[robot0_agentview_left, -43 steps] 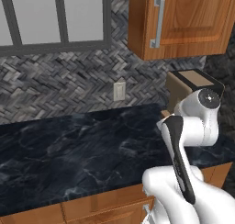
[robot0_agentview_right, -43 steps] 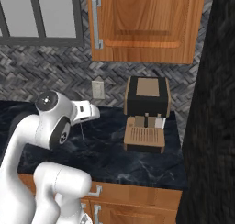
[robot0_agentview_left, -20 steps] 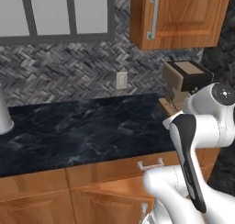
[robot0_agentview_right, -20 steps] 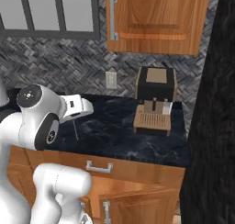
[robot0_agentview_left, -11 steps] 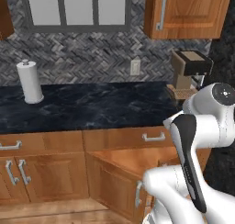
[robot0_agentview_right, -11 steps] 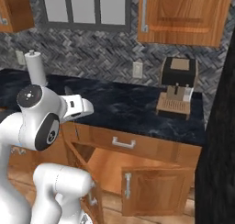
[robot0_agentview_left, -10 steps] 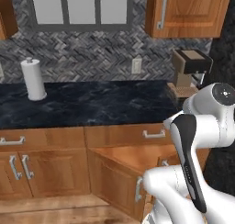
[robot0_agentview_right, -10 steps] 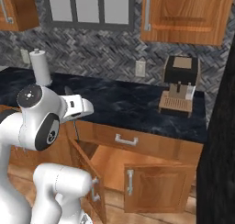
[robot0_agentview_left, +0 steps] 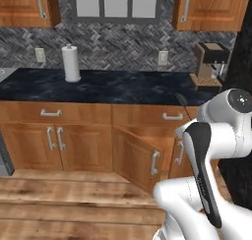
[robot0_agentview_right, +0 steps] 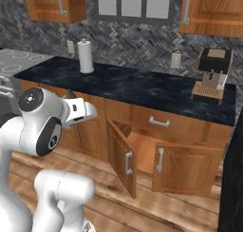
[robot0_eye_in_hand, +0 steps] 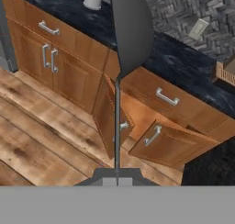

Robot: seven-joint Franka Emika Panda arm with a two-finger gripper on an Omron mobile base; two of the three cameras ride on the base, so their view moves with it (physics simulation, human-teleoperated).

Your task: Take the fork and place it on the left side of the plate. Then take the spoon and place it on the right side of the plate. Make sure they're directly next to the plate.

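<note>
**Spoon in transit, plate out of sight**

While the hand (robot0_eye_in_hand: pixel 117 176) stays clenched on the spoon (robot0_eye_in_hand: pixel 130 30), its thin handle runs from the fingertips toward 12 o'clock, the oval bowl leading. Beyond lie the dark surface (robot0_agentview_left: pixel 123 86), a paper towel roll (robot0_agentview_left: pixel 71 63) and a coffee machine (robot0_agentview_right: pixel 212 74). Two cabinet doors (robot0_agentview_right: pixel 124 157) stand ajar; that cabinet appears empty. Judged risk: the pinched handle could swivel during travel, spoiling placement.

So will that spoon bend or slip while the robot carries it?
The spoon is probably stiff: its thin handle runs dead straight up from the gripper. It might swivel, though, since the jaws pinch only the handle's end and the wide bowl sits far out. It looks smooth, so it may be a bit slippery.
</note>
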